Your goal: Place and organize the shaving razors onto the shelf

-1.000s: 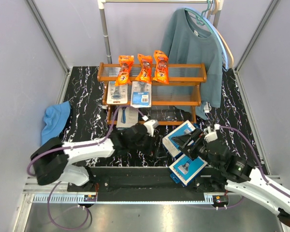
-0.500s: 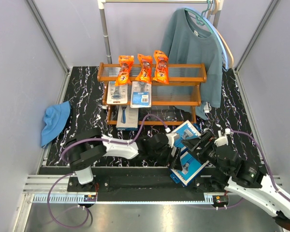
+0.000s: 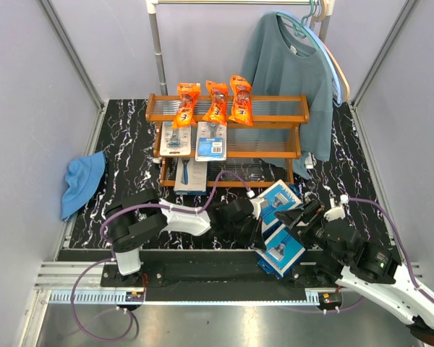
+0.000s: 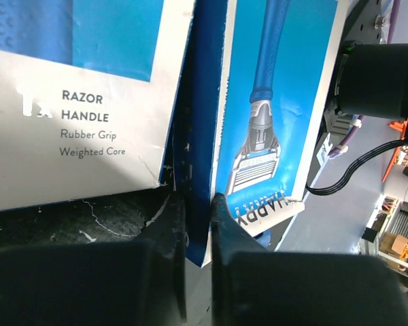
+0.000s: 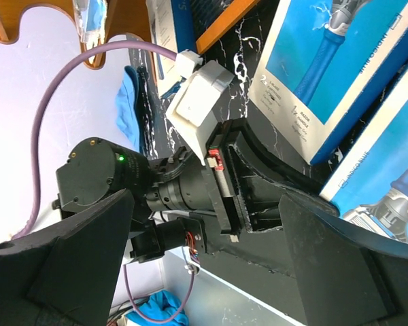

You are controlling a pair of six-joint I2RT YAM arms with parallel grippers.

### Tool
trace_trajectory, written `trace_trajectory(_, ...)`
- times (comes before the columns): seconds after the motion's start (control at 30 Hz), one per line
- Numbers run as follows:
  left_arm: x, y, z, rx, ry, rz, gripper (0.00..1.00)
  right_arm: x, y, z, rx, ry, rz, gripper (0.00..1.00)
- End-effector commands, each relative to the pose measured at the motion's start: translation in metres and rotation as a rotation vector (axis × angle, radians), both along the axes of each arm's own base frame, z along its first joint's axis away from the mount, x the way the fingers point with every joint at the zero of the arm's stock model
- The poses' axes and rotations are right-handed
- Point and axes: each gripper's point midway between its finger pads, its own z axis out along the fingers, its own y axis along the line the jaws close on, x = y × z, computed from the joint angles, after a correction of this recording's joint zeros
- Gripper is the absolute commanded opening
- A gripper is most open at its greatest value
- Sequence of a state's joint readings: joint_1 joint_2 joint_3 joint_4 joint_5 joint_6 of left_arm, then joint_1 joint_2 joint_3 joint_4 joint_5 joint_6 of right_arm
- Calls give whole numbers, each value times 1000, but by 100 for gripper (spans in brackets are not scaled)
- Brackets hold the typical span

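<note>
— Where's your box (image 4: 258,102)?
— On the desk (image 3: 130,188), front right, touching a second box (image 3: 277,196). Your left gripper (image 4: 197,261) pinches its dark edge.
— And your right gripper (image 3: 302,215)?
— Spread wide, just right of both. The shelf (image 3: 275,108) stands behind, with a third box (image 3: 192,175) on its lowest tier.

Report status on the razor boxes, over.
Left end effector shut on edge of near blue box. Right end effector open, empty. Far blue box lies between it and the shelf.
</note>
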State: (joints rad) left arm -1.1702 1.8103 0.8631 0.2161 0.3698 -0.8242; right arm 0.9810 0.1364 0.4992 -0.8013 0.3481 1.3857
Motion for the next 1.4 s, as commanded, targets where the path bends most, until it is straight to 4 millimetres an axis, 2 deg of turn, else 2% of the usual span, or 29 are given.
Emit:
trace_trajectory(0.0, -20, -10, 9, -60, 5, -62, 0, 2, -4, 11, 22, -16, -26, 98)
trace_trajectory(0.1, -18, -2, 15, -55, -16, -42, 0, 2, -4, 10, 23, -13, -23, 98)
trace_trajectory(0.13, -15, -1, 25, -75, -38, -31, 0, 2, -4, 10, 24, -13, -25, 98)
trace_trajectory(0.2, -16, 6, 30, -72, -50, -19, 0, 2, -4, 10, 24, -13, -25, 98)
trace_trajectory(0.23, -12, 7, 43, -99, -76, -4, 0, 2, -4, 11, 24, -13, -25, 98)
trace_trajectory(0.3, -12, 16, 48, -92, -91, 8, 0, 2, -5, 14, 26, -22, -25, 98)
trace_trajectory(0.33, -12, 19, 60, -117, -116, 11, 0, 2, -5, 18, 29, -27, -24, 98)
trace_trajectory(0.4, -14, 24, 69, -127, -131, -6, 0, 2, -6, 21, 27, -34, -24, 99)
trace_trajectory(0.43, -18, 25, 81, -153, -139, -28, 0, 2, -6, 25, 28, -40, -26, 98)
trace_trajectory(0.5, -21, 32, 85, -138, -151, -44, 0, 3, -7, 28, 25, -49, -25, 98)
trace_trajectory(0.53, -21, 35, 96, -160, -169, -40, 0, 3, -7, 32, 24, -52, -24, 99)
trace_trajectory(0.6, -22, 42, 101, -147, -181, -33, 0, 3, -7, 36, 23, -60, -24, 99)
trace_trajectory(0.67, -16, 47, 115, -163, -221, -1, 0, 3, -7, 40, 27, -65, -23, 99)
trace_trajectory(0.9, -3, 76, 123, -74, -293, 79, 0, 3, -10, 48, 43, -80, -28, 99)
trace_trajectory(1.03, 13, 90, 123, -34, -334, 176, 0, 2, -9, 48, 47, -77, -24, 99)
trace_trajectory(1.37, 34, 104, 172, -159, -421, 289, 0, -1, -2, 36, 53, -39, -2, 99)
